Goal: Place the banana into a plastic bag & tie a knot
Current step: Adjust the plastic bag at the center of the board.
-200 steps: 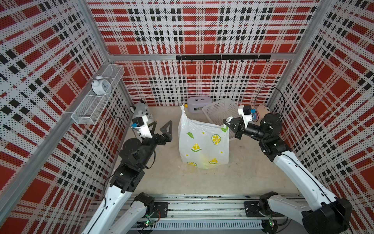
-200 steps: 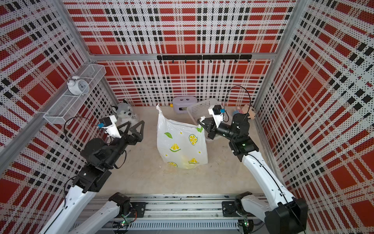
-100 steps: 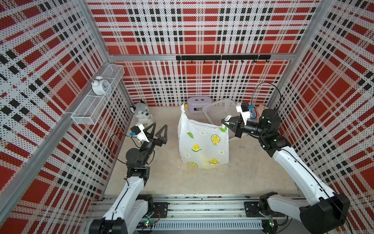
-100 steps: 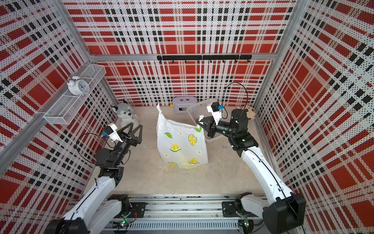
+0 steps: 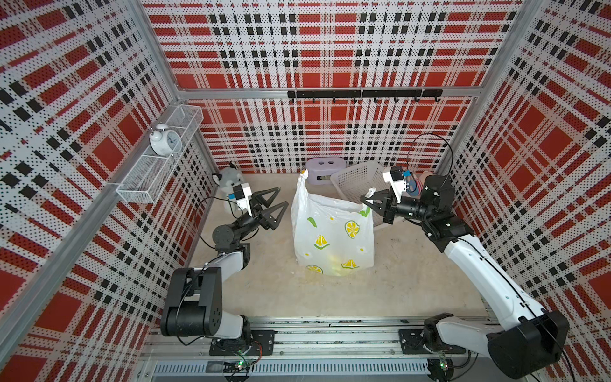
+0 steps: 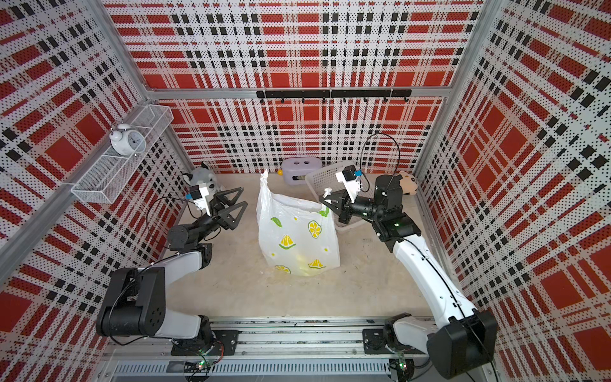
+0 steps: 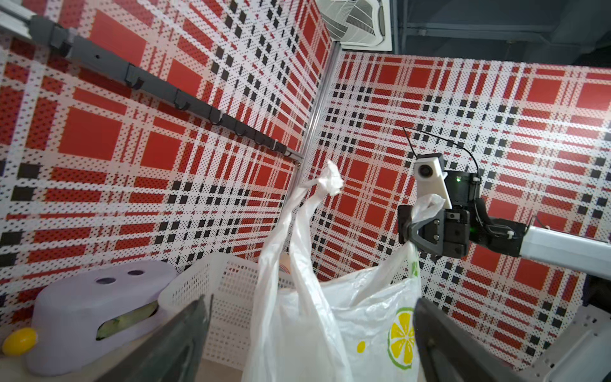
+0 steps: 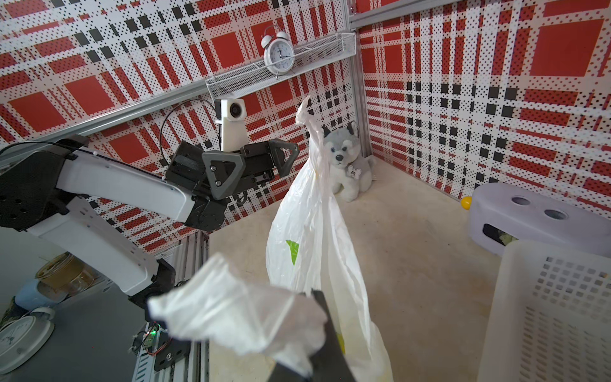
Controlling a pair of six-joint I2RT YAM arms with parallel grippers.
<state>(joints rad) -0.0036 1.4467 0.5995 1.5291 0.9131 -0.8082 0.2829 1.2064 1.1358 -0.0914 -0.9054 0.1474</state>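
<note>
**Top views: bag upright, banana only a yellow blur**

In both top views the plastic bag [image 5: 334,238] stands mid-floor. The banana [image 5: 334,263] is a faint yellow smudge through the bag's lower wall, its shape impossible to make out. The right wrist view is blocked in a small part by blurred plastic held right in front of the lens.

The right gripper [image 5: 367,201], at 2 o'clock of the bag, is clamped on one handle loop. The left wrist view shows the film bunched above its closed jaws. The left gripper [image 5: 283,196], at 9 o'clock, is spread wide, holds nothing and is apart from the bag. The other handle [image 7: 330,180] rises free at 11 o'clock, so the two are untied.

The husky plush [image 8: 344,158], at 10 o'clock, wears a bone-shaped tag whose letters are too small to read. The alarm clock [image 8: 281,53] numerals are no clearer. The bag carries lemon and leaf prints.

The yellow ball [image 7: 20,340] beside the lilac box [image 7: 92,307] is plain in the left wrist view and a mere speck in a top view [image 6: 280,172]. The right arm covers part of the white basket [image 5: 358,180] at 1 o'clock.
</note>
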